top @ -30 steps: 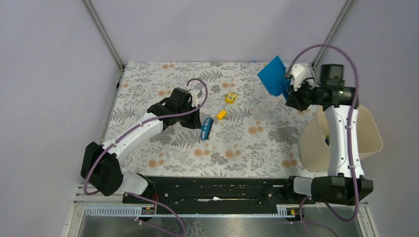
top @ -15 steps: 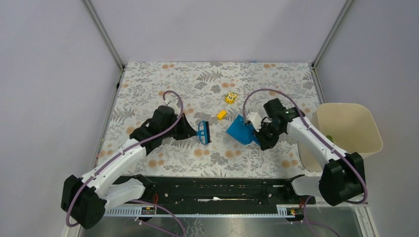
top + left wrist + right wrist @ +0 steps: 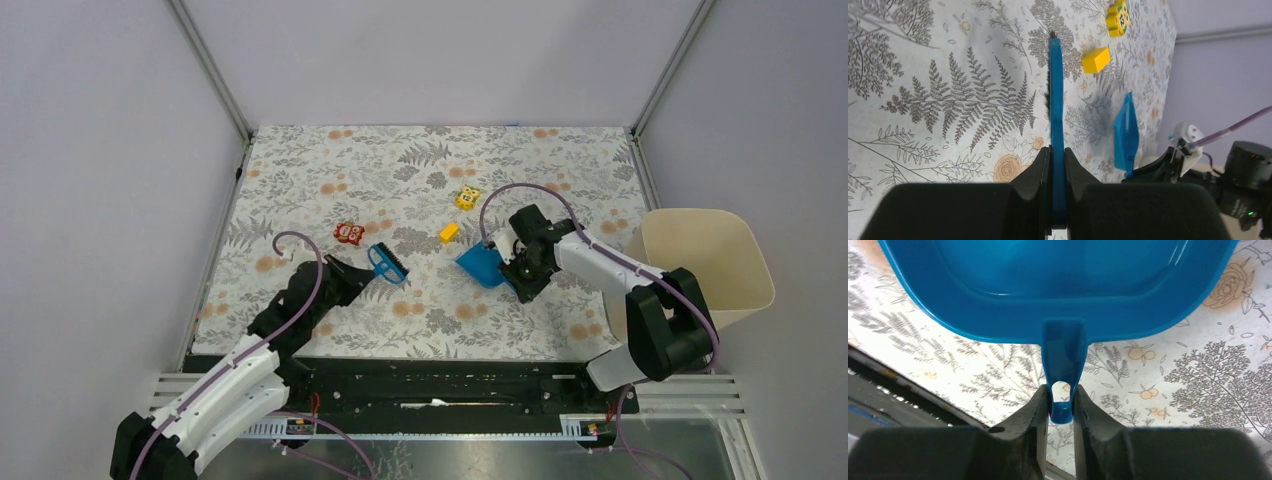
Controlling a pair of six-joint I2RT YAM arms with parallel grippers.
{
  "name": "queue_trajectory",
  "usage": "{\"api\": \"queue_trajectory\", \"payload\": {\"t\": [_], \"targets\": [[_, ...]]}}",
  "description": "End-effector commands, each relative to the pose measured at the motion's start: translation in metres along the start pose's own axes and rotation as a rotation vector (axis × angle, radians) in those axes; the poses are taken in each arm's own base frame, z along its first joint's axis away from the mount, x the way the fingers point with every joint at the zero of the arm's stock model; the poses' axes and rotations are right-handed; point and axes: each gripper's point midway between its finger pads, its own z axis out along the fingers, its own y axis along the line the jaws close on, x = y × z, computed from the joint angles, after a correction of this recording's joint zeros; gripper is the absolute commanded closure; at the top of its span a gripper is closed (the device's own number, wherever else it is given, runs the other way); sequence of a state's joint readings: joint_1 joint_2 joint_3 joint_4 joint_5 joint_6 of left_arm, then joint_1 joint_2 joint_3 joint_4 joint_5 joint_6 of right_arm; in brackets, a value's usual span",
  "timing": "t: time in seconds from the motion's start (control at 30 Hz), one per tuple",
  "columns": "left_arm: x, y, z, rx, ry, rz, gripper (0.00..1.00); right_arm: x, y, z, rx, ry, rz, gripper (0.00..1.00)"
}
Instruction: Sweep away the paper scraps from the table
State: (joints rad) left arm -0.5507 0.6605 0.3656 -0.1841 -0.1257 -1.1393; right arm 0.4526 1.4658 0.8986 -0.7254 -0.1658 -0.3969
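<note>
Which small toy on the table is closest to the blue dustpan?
The plain yellow block; the patterned yellow toy and the red toy sit farther away.

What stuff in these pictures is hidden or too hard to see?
Paper scraps: none can be made out on the table in the top view; too small, or hidden under the dustpan.
Dustpan's front lip: cut off by the top edge of the right wrist view.
Brush bristles: seen edge-on from the left wrist.
Bin, near corner: covered by the right arm, top view.
</note>
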Motion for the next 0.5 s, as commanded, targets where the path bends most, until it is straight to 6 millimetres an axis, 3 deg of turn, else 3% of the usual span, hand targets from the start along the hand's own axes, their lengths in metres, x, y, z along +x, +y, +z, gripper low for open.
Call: {"api": "queue_trajectory", "payload": {"t": [0.0,0.23,0.33,0.43,0.47], "targets": [[-0.013,-0.005,0.008,0.039,-0.089,-0.193,0.93,-0.01,-0.013,0.009,0.061,0.011,0.065,0.72],[0.007,0.005,0.027,0.113,-0.042,-0.363,0.83,-0.015,-0.006,0.02,-0.003,0.03,0.071,0.66],[0.013,-0.004,0.032,0.145,-0.001,-0.328,0.75,-0.011,-0.008,0.023,0.015,0.033,0.07,0.43],[0.021,-0.003,0.038,0.087,0.047,-0.278,0.68,-0.013,-0.003,0.014,-0.001,-0.008,0.06,0.08],[0.022,-0.001,0.039,0.064,0.056,-0.273,0.63,-0.016,0.001,0.007,-0.016,-0.031,0.053,0.01]]}}
